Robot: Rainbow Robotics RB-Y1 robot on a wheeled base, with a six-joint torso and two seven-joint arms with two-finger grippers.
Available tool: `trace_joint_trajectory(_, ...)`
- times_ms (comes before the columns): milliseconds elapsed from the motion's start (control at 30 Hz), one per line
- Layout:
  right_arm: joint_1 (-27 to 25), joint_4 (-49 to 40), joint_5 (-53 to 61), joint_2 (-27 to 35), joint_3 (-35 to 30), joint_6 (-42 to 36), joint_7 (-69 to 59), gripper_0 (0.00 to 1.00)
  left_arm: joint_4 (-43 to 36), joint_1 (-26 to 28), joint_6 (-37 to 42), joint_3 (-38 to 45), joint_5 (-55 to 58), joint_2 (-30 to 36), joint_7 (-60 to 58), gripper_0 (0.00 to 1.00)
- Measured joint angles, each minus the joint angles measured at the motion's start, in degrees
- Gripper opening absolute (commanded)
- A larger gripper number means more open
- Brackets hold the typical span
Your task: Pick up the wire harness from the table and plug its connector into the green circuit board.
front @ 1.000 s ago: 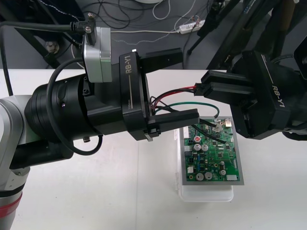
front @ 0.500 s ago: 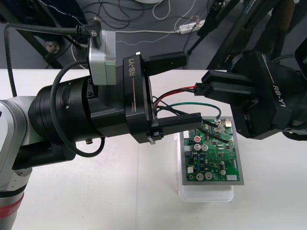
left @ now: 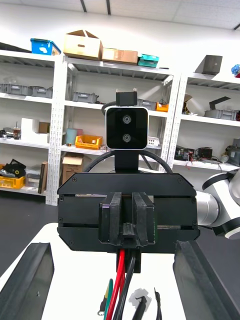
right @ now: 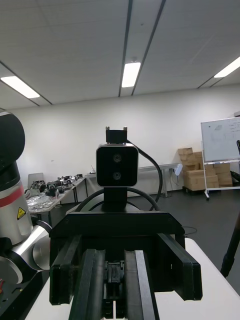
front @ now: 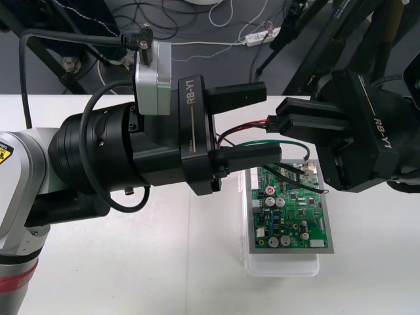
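Observation:
The wire harness (front: 248, 128) hangs in the air above the far end of the green circuit board (front: 289, 213). My right gripper (front: 278, 117) comes in from the right and is shut on the harness's black plug (left: 129, 235). Red, black and green wires (left: 119, 285) trail from the plug towards the left arm and droop over the board. My left gripper (front: 268, 123) faces the right one, open. Its two fingers (left: 30, 280) stand wide apart on either side of the wires, their tips level with the right gripper's tip. In the right wrist view, the right gripper (right: 116, 260) is pinched on a small dark piece.
The board sits on a white base (front: 282, 266) at the table's right middle. The bulky left arm (front: 111, 154) covers the table's left half. Bare table lies in front of the board and the arm. Dark floor with cables runs beyond the far edge.
The left arm has slid to the right towards the right gripper, so its open fingers now reach further along the wires. The right gripper and the plug have stayed put.

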State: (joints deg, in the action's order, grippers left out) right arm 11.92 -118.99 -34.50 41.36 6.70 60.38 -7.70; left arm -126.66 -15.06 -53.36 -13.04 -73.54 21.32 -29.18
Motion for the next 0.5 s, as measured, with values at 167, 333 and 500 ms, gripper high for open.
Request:
trace_joint_trajectory(167,0.0,0.0,0.0,0.0,0.0,0.06,0.01,0.0,0.22,-0.14,0.0,-0.02,0.0,0.0,0.0,0.64)
trace_joint_trajectory(333,-0.01,0.0,0.0,0.0,0.0,0.07,0.01,0.0,0.33,-0.21,0.0,-0.02,0.01,0.0,0.0,0.58)
trace_joint_trajectory(500,-0.01,0.0,0.02,0.0,0.0,0.09,0.01,0.0,0.35,-0.24,0.0,-0.02,0.09,0.0,0.0,0.42)
